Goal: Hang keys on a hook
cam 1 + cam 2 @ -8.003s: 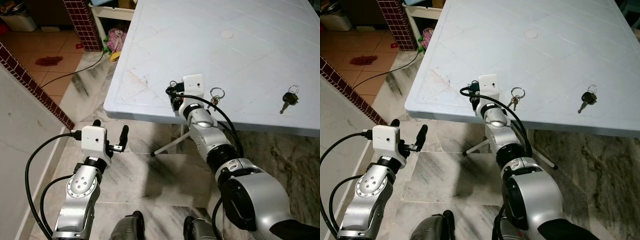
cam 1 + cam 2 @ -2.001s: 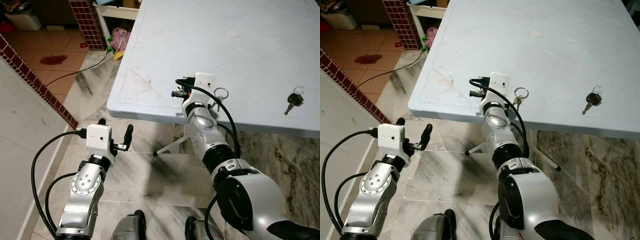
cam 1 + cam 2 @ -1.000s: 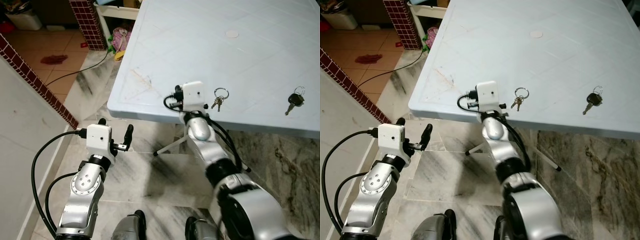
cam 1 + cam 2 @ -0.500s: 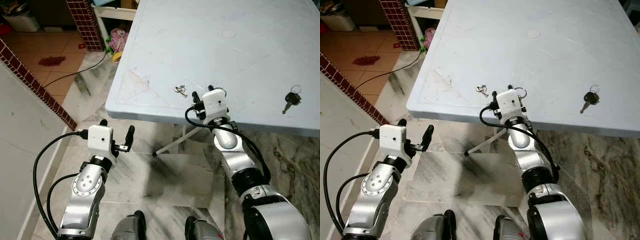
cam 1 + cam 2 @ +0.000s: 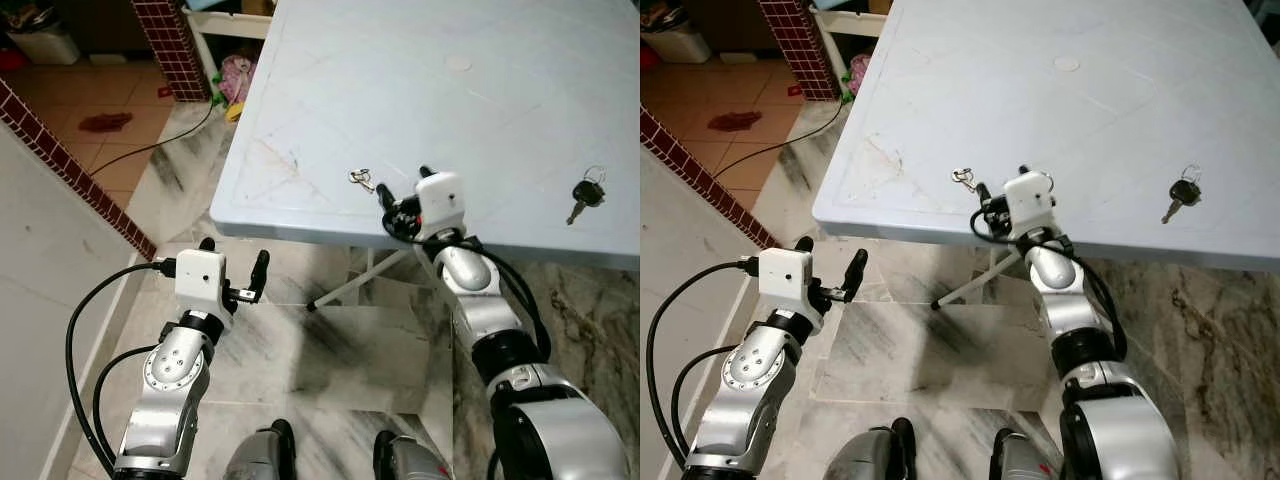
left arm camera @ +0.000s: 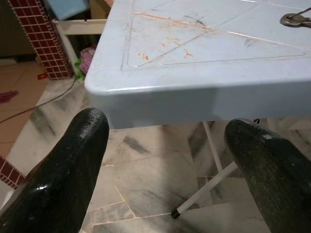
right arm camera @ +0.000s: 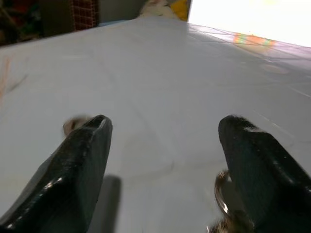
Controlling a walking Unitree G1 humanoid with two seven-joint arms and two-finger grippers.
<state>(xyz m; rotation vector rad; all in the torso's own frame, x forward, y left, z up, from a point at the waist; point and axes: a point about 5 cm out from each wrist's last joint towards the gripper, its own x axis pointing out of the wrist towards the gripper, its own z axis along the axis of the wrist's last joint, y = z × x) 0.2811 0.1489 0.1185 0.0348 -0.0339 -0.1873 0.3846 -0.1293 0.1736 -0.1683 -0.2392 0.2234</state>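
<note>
Head pair: looks steeply down on table [image 5: 330,120]; views overlap almost wholly. Left wrist: just off table's corner, close. Right wrist: skims tabletop, very close.

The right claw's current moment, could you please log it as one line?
right claw: open, over table front edge | key ring: beside one finger, not gripped | small keys: on table | left claw: open, idle

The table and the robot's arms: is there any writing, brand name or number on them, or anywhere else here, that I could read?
No readable text shows anywhere.
Table: only scuffs and moulded lines, no lettering.
White camera boxes above the left gripper and right gripper: plain, no label.
Black-headed key and small keys: too small to tell any stamp or brand.
</note>
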